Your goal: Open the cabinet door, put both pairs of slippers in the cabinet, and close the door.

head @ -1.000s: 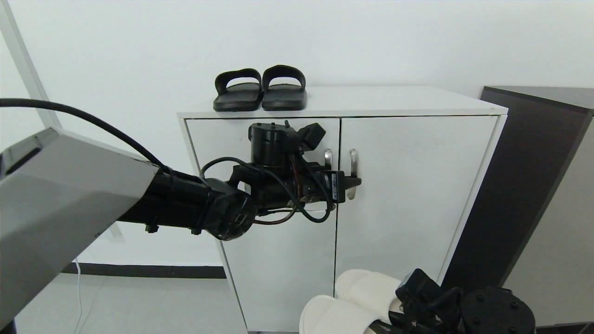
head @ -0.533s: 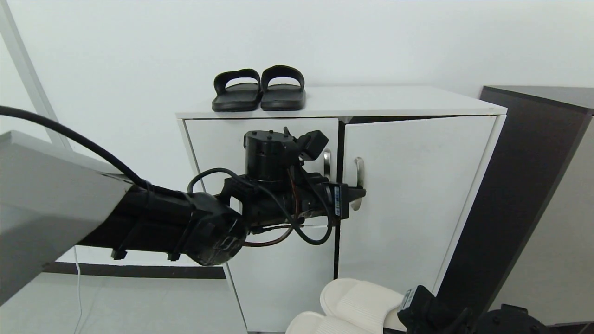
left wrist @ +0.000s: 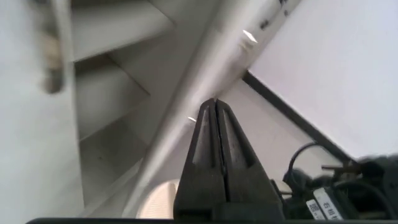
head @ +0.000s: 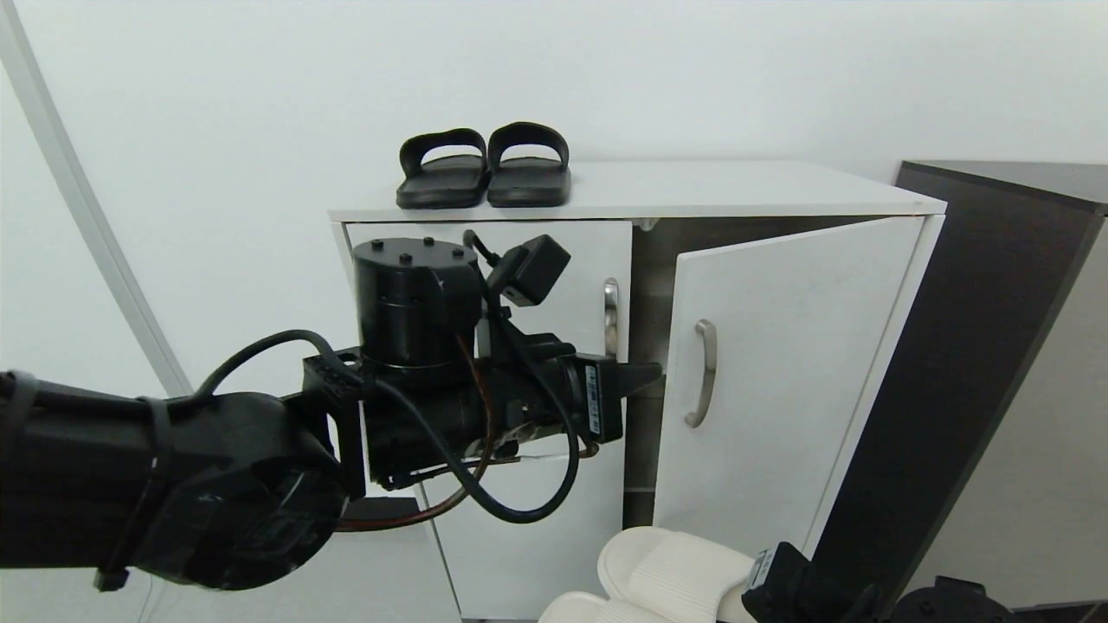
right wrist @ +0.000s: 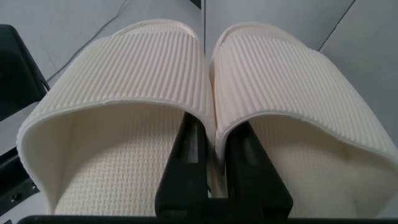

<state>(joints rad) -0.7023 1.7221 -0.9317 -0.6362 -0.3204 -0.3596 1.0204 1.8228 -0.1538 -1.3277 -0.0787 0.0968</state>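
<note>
The white cabinet [head: 623, 195] has its right door [head: 779, 381] swung partly open, showing a dark gap and an inner shelf [left wrist: 118, 93]. The left door [head: 519, 260] is closed. A black pair of slippers [head: 485, 169] sits on the cabinet top at the left. My left gripper [head: 645, 378] is shut and empty, its tip [left wrist: 216, 121] in the gap just left of the open door's handle [head: 707, 372], apart from it. Low in front of the cabinet, my right gripper [right wrist: 211, 155] is shut on the touching inner sides of the cream-white slippers [head: 666, 567] [right wrist: 205, 93].
A tall dark cabinet [head: 995, 346] stands right beside the white one, close to the open door's hinge side. The left door's handle [head: 611, 316] is behind my left wrist. The white wall and a grey floor [right wrist: 74, 25] lie to the left.
The right door went from closed to partly open as my left arm pulled back toward the camera. My left gripper has come off the handle. The white slippers sank slightly lower in view.
</note>
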